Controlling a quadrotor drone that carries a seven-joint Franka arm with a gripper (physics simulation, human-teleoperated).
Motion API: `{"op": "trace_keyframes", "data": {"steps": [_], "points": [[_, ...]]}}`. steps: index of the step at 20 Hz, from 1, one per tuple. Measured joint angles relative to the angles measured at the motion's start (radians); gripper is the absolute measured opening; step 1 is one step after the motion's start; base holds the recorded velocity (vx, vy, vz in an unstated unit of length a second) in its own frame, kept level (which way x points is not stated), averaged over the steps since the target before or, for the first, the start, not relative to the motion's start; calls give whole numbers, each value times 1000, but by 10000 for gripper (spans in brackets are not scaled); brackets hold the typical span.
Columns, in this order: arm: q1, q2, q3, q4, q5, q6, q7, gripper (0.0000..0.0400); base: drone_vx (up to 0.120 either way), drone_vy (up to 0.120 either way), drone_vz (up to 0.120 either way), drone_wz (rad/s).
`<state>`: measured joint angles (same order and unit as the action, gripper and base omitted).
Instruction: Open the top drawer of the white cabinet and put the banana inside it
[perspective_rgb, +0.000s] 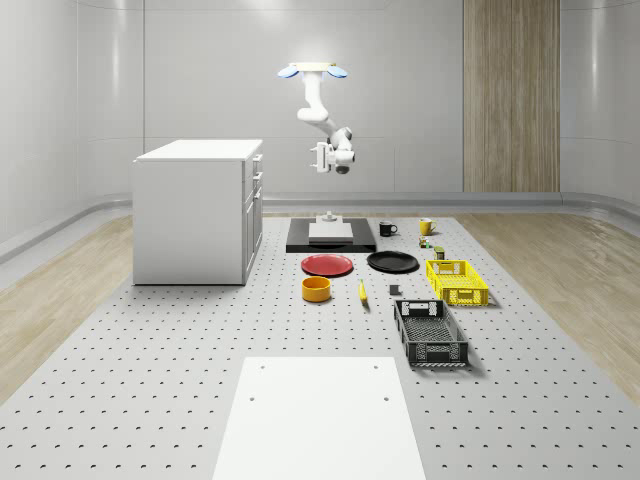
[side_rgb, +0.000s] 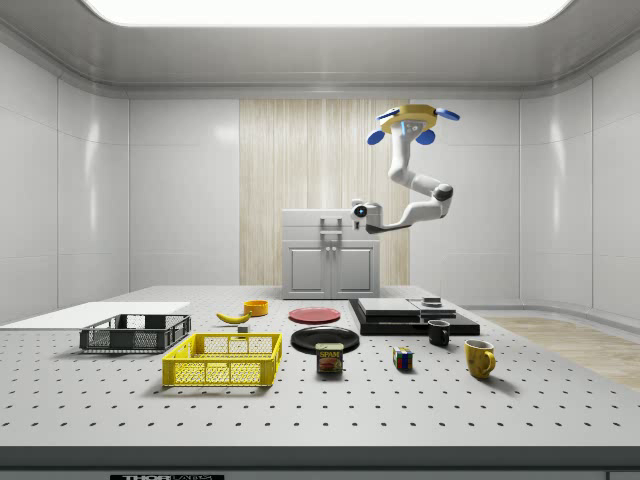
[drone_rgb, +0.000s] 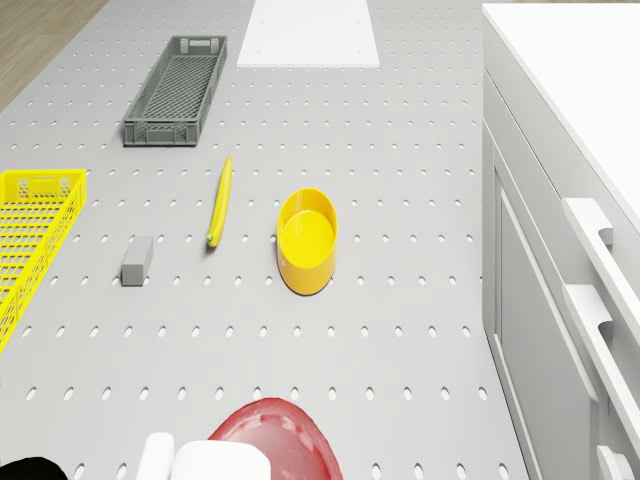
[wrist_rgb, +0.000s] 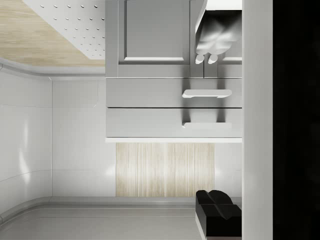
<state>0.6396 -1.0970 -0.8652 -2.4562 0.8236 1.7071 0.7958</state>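
Perforated grey tabletop (perspective_rgb: 150, 360), pale-walled room; drawers all closed, banana not yet touched.
Banana (drone_rgb: 220, 200) lies flat on the tabletop between orange bowl (drone_rgb: 308, 240) and grey crate (drone_rgb: 176, 90), well apart from white cabinet (perspective_rgb: 195, 215). Top drawer handle (wrist_rgb: 206, 125) faces the wrist camera, so the arm looks lined up for a pull. Drone (perspective_rgb: 313, 70) hovers above the black pad (perspective_rgb: 330, 238), tool (perspective_rgb: 322, 158) beside the cabinet front at drawer height, apart from it. Tool spread or pressed together: cannot tell, fingers hard to make out.

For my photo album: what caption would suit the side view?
Hovering drone above the black platform aims its end effector at the closed white cabinet; yellow banana waits on the table.
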Motion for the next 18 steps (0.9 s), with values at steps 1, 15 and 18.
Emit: {"op": "trace_keyframes", "data": {"steps": [1, 15, 18], "points": [[2, -2, -1, 0, -2, 2, 2, 400, 120, 0, 0, 0], [30, -32, 12, -23, -9, 51, 17, 400, 74, 0, 0, 0], [37, -35, 34, -42, 7, 81, 15, 400, 0, 0, 0, 0]]}}
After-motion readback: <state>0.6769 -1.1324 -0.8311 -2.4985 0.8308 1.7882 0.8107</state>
